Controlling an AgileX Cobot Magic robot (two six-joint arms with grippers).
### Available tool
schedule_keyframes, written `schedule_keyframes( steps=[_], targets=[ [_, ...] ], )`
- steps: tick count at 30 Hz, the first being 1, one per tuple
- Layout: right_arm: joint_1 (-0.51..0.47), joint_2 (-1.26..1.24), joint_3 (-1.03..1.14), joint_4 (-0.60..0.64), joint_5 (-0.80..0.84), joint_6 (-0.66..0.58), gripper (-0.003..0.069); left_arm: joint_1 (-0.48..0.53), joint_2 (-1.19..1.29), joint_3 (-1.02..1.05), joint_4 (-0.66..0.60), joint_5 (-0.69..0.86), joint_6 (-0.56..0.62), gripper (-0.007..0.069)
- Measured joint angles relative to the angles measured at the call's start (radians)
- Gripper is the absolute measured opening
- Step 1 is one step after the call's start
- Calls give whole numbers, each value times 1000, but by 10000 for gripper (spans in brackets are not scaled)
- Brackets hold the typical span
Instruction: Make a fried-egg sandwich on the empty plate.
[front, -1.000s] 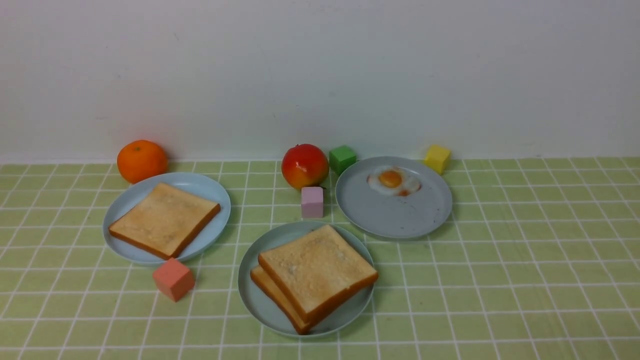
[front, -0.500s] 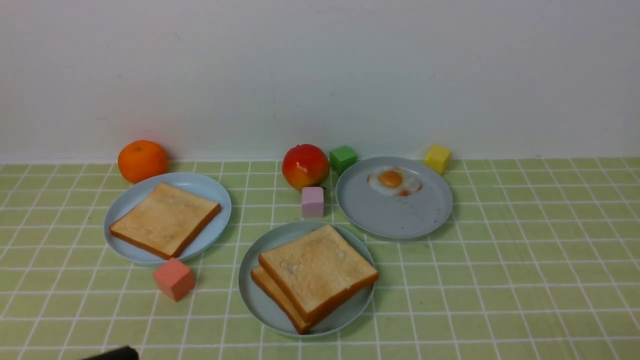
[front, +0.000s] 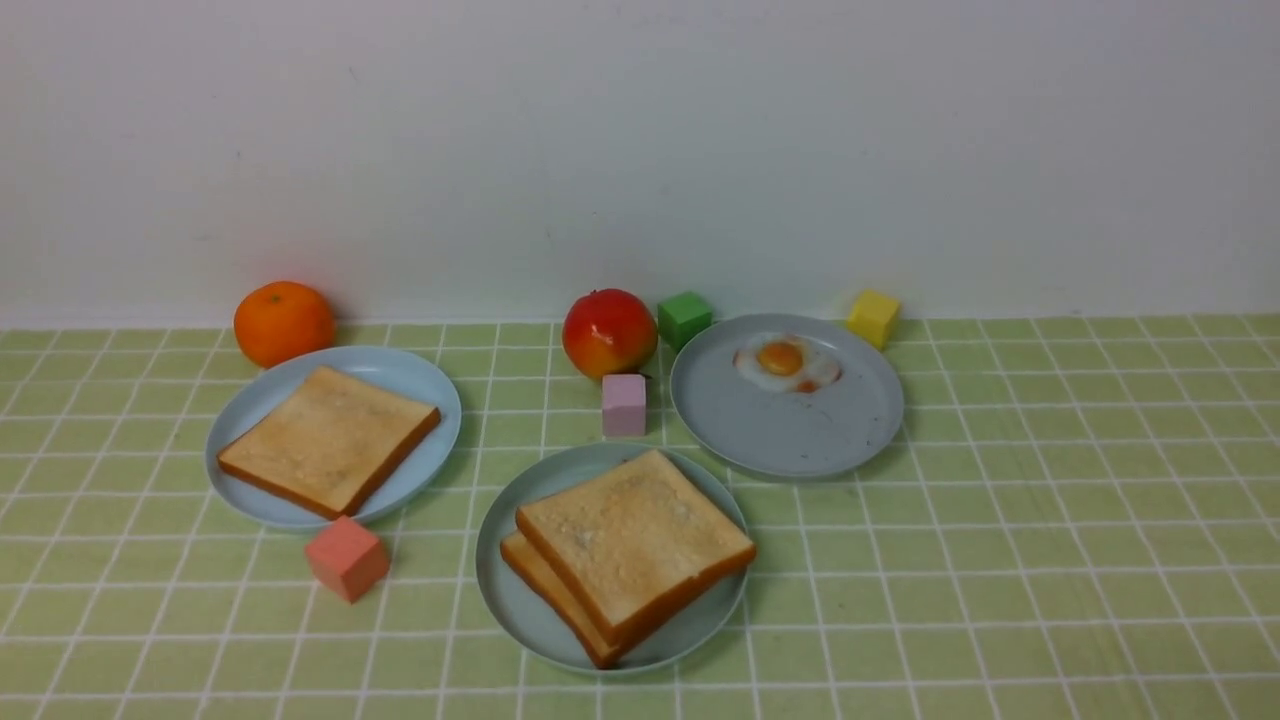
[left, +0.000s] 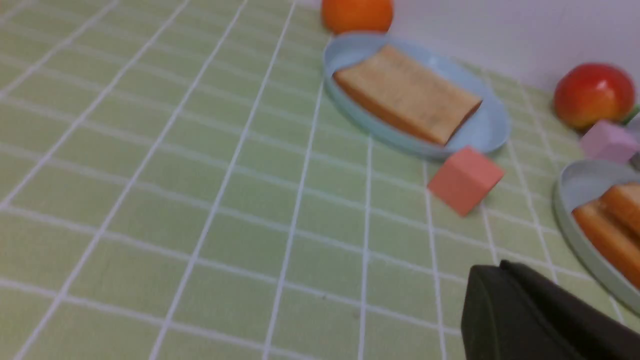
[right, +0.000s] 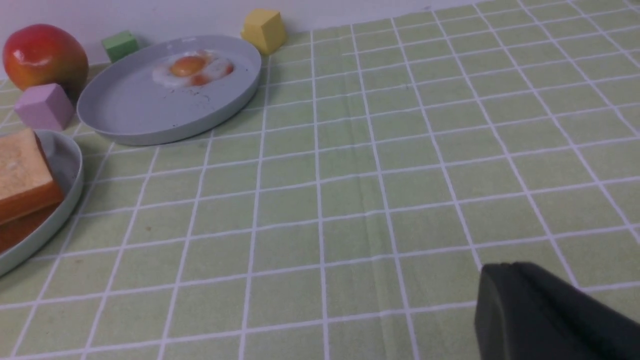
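The fried-egg sandwich (front: 630, 555) sits on the empty plate (front: 520, 600), the pale green one nearest the robot at the middle of the counter (front: 1000, 560): two toast slices lie stacked and slightly skewed, and no egg shows between them from any view. A fried egg (front: 787, 364) lies alone on the grey-blue plate (front: 790, 430) behind and to the right, and a single toast slice (front: 328, 438) rests on a light-blue plate (front: 420, 385) to the left. The toast looks light and stiff-crusted with a rough, unslippery surface, probably best pinched at a crust edge or a jutting corner; the egg looks thin, flat and floppy, likely hard to lift except by its rim. Neither arm appears in the front view. Each wrist view shows only a dark tip: the left end effector (left: 500, 300) hangs low over bare counter near a salmon cube (left: 465, 179), closed and holding nothing; the right end effector (right: 505, 305) hangs over bare counter, well apart from the egg plate, also closed and holding nothing.
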Motion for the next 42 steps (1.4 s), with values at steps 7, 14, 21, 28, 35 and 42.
schedule_keyframes(
  steps=[7, 14, 21, 28, 35, 42],
  targets=[
    [0, 0, 0, -1, 0, 0, 8, 2, 0, 0, -7, 9, -2, -13],
    [0, 0, 0, -1, 0, 0, 14, 3, 0, 0, -7, 10, -2, -13],
    [0, 0, 0, -1, 0, 0, 19, 3, 0, 0, -7, 10, -2, -13],
    [0, 0, 0, -1, 0, 0, 29, 3, 0, 0, -7, 10, -2, -13],
    [0, 0, 0, -1, 0, 0, 31, 3, 0, 0, -7, 9, -2, -11],
    [0, 0, 0, -1, 0, 0, 31, 3, 0, 0, -7, 9, -2, -8]
  ],
)
